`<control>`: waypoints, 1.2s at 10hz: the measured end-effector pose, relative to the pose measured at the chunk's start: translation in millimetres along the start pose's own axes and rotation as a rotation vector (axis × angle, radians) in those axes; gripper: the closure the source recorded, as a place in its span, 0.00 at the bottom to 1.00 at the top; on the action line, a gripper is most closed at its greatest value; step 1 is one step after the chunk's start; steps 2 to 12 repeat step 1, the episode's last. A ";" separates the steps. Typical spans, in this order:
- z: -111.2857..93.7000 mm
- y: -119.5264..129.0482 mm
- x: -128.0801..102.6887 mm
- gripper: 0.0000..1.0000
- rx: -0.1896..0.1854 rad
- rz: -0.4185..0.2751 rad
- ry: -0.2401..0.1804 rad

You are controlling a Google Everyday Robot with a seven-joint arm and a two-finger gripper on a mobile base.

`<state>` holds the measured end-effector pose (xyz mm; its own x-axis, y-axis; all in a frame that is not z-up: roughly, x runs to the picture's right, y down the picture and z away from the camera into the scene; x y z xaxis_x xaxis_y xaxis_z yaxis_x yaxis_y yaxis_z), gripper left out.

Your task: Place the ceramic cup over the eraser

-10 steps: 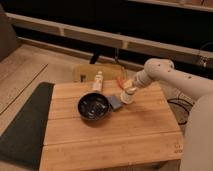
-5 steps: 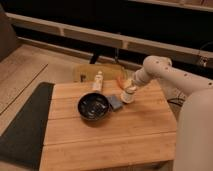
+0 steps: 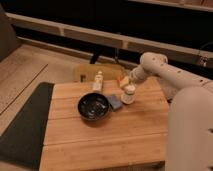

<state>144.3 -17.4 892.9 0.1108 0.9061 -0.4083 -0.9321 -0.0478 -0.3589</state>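
Note:
The ceramic cup (image 3: pixel 128 94) is a small whitish round cup on the wooden table (image 3: pixel 105 140), just right of the dark bowl. My gripper (image 3: pixel 128 86) comes in from the right and sits just behind and above the cup. The eraser is hidden; I cannot tell whether it lies under the cup.
A dark bowl (image 3: pixel 93 106) stands mid-table with a flat grey-blue pad (image 3: pixel 115 102) against its right side. A slim white bottle (image 3: pixel 98 81) and a small orange object (image 3: pixel 122 81) stand near the far edge. A chair (image 3: pixel 97 71) is behind the table and a dark mat (image 3: pixel 22 125) to its left.
The gripper has come down slightly and a little to the left, off the cup's top. My arm and body now fill more of the right side of the view.

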 end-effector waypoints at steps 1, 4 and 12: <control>-0.6 1.5 -5.1 0.40 0.002 -0.007 0.000; -0.6 1.5 -5.1 0.40 0.002 -0.007 0.000; -0.6 1.5 -5.1 0.40 0.002 -0.007 0.000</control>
